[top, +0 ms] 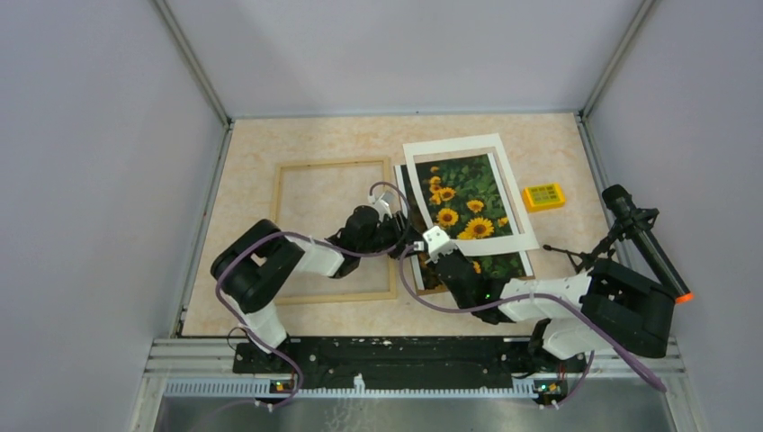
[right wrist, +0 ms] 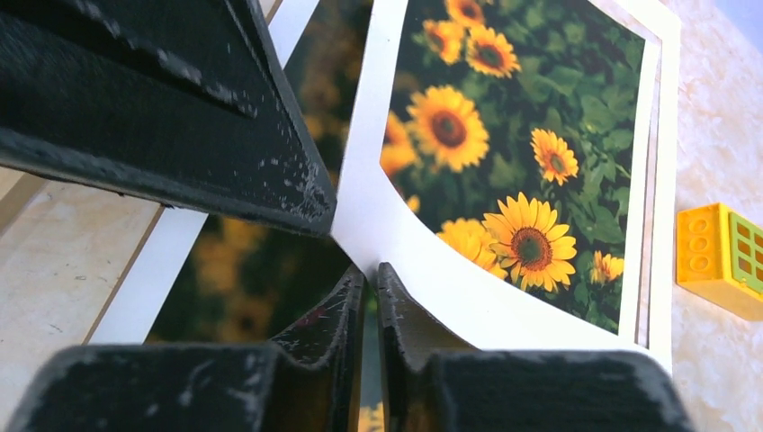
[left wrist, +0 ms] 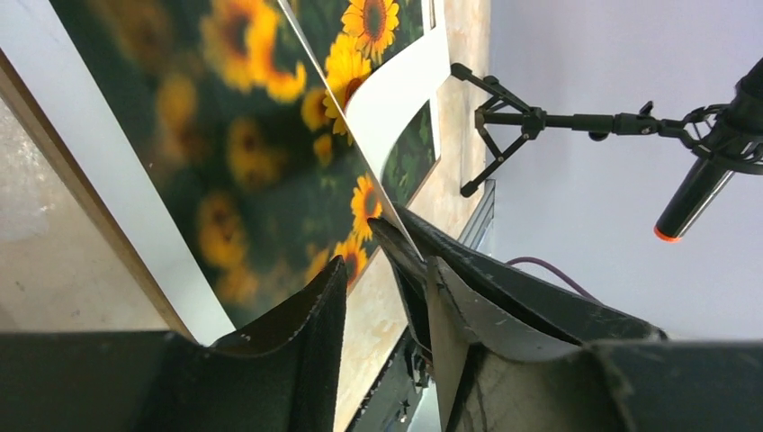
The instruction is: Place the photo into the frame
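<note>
The photo (top: 468, 198) of sunflowers lies right of the light wood frame (top: 281, 225), which lies flat on the table. A white mat (top: 450, 148) rests over the photo, its near left corner raised. My right gripper (top: 432, 247) is shut on that mat corner (right wrist: 423, 261), with the fingers nearly together in the right wrist view (right wrist: 367, 270). My left gripper (top: 402, 239) is open at the photo's near left edge. In the left wrist view (left wrist: 387, 270) its jaws stand apart beside the blurred photo (left wrist: 225, 135), under the lifted mat (left wrist: 396, 90).
A yellow block (top: 544, 196) sits right of the photo and shows in the right wrist view (right wrist: 720, 256). A black microphone on a small tripod (top: 643, 238) stands at the right edge. Grey walls enclose the table.
</note>
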### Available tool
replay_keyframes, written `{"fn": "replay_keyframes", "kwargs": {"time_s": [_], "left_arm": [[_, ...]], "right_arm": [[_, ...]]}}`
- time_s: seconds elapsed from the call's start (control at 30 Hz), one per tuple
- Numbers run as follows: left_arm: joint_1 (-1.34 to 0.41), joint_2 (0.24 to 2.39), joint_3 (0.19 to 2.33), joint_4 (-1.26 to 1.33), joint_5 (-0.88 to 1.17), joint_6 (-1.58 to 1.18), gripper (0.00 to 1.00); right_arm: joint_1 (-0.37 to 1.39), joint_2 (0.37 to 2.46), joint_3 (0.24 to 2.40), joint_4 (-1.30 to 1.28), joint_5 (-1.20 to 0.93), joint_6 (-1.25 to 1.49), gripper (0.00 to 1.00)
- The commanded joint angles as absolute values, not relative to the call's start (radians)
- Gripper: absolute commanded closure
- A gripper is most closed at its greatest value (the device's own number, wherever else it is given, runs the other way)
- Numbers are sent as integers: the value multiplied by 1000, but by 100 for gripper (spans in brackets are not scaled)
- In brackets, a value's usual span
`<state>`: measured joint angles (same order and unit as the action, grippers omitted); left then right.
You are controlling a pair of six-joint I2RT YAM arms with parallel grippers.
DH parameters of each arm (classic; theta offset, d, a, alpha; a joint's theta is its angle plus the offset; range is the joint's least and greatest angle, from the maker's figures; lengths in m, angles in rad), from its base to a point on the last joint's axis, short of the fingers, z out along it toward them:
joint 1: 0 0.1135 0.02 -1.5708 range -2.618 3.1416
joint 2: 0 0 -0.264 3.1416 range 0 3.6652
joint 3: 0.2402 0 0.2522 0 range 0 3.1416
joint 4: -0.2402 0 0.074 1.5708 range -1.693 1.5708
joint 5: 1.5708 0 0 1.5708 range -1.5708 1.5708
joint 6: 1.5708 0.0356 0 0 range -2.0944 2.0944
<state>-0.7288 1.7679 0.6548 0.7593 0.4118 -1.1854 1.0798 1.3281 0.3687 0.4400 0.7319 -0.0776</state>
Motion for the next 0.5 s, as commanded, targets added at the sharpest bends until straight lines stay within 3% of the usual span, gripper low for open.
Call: {"fn": "replay_keyframes", "kwargs": {"time_s": [0.0, 0.03, 0.23, 0.37, 0.47], "left_arm": [[-710, 1619, 701, 641, 385, -1078, 54], [-699, 1579, 703, 602, 378, -1054, 51], [-613, 1244, 743, 244, 303, -836, 35], [-584, 1000, 776, 13, 158, -712, 22], [-575, 847, 778, -135, 40, -656, 12]], "right_arm": [[1095, 1275, 407, 452, 699, -85, 96], [1094, 1257, 408, 435, 691, -80, 100], [1095, 1081, 416, 325, 664, 6, 100], [1095, 908, 487, 167, 677, 147, 100], [1094, 821, 579, 86, 574, 209, 100]]}}
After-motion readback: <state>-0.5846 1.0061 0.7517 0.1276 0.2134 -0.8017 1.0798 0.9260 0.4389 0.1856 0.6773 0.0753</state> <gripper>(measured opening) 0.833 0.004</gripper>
